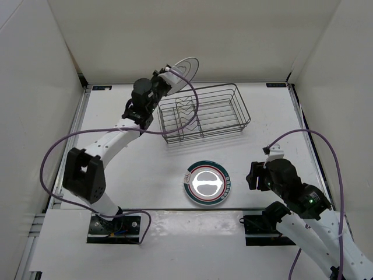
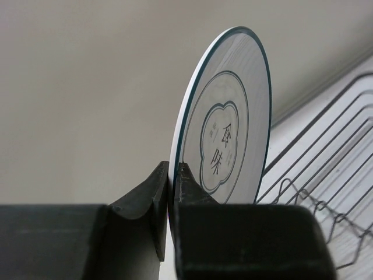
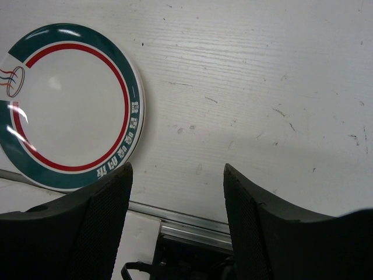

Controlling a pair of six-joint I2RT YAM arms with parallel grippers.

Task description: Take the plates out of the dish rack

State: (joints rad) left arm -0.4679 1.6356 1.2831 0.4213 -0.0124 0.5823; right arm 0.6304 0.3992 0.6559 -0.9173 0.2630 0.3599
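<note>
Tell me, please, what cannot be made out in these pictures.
- Left wrist: the grey-rimmed plate's lower edge, hidden by the left gripper; the dish rack, cut off at the right edge.
- Right wrist: the teal-rimmed plate, cut off at the left edge.
- Top: that plate's centre, washed out by glare.

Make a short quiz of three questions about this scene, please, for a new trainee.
1. True or false: the teal-rimmed plate lies flat on the table.
2. What does the left gripper hold near the dish rack? A) the grey-rimmed plate, on edge, by its rim. B) the teal-rimmed plate. C) nothing.
3. One word: is the right gripper open or shut?

Key: 1 true; 2 A; 3 open.
</note>
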